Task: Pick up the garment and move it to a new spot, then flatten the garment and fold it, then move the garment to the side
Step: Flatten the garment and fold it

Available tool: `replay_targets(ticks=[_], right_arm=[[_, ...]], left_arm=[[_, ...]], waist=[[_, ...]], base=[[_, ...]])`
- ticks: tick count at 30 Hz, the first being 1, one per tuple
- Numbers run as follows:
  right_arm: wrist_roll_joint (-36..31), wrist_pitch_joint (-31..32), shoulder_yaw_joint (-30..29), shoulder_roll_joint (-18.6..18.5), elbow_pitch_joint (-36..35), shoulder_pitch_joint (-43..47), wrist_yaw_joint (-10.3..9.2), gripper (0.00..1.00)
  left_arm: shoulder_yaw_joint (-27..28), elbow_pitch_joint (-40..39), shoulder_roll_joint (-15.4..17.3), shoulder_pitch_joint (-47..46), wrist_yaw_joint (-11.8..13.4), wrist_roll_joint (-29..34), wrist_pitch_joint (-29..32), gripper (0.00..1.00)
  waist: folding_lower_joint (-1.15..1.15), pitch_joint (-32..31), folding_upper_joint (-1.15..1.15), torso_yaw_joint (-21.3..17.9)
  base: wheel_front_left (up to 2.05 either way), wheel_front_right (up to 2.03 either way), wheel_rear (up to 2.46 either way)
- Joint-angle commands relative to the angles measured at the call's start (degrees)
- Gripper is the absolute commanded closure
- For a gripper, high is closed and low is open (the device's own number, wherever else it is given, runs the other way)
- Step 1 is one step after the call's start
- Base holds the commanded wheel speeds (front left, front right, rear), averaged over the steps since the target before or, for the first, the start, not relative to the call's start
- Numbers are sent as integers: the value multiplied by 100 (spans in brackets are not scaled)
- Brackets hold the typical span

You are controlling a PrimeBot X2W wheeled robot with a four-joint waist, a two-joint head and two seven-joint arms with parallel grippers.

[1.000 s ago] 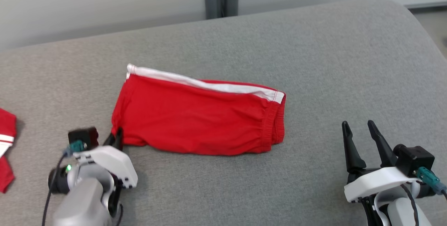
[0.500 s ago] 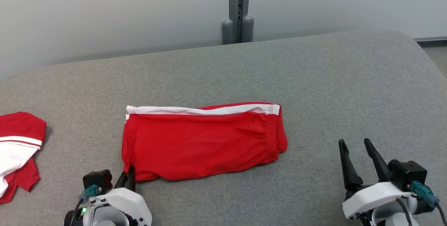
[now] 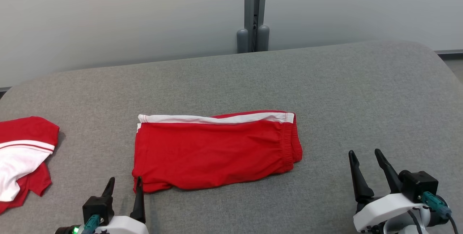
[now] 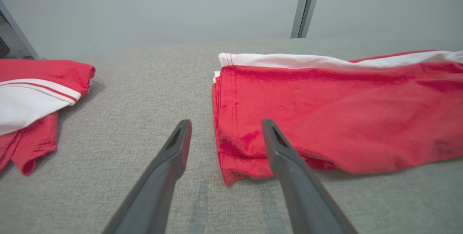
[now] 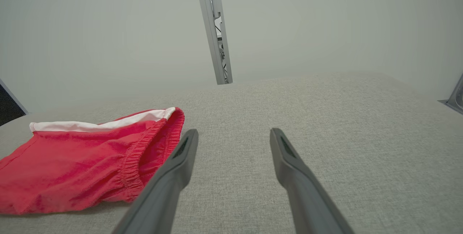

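The garment (image 3: 217, 150) is a pair of red shorts with a white stripe, folded into a flat strip in the middle of the grey cushion (image 3: 361, 89). My left gripper (image 3: 125, 180) is open at the garment's near left corner. In the left wrist view its right finger (image 4: 285, 154) lies over that corner of the garment (image 4: 325, 111) and its left finger is over bare cushion; nothing is gripped. My right gripper (image 3: 364, 152) stands open and empty to the right of the garment's waistband end (image 5: 72, 161), apart from it, and shows the same way in its own wrist view (image 5: 234, 131).
Another red and white piece of clothing (image 3: 21, 154) lies crumpled at the cushion's left edge (image 4: 32, 96). A grey post (image 3: 255, 9) stands behind the cushion against a pale wall. Bare cushion stretches to the right of the garment.
My left gripper has opened and let go of the garment's near left corner. The head camera has tilted up, so the whole picture shifted down. The right gripper stays open.
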Motion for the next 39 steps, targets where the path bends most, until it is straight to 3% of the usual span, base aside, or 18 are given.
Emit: replay_targets(ticks=[1, 8, 25, 39], right_arm=[[-27, 1, 5, -30, 18, 48, 0, 0], [-45, 1, 97, -29, 60, 16, 0, 0], [57, 1, 230, -31, 381, -467, 0, 0], [-33, 1, 60, -31, 995, -880, 0, 0]], left_arm=[[95, -167, 29, 117, 68, 122, -26, 0], [419, -719, -84, 534, 37, 559, -27, 0], [395, -663, -235, 373, -307, 782, -27, 0], [162, -654, -245, -18, -213, 592, -27, 0]], waist=[[0, -28, 0, 41], [0, -64, 0, 255], [0, 471, 0, 1066], [0, 1017, 0, 1353]], base=[[0, 0, 0], [0, 0, 0], [0, 0, 0], [0, 0, 0]])
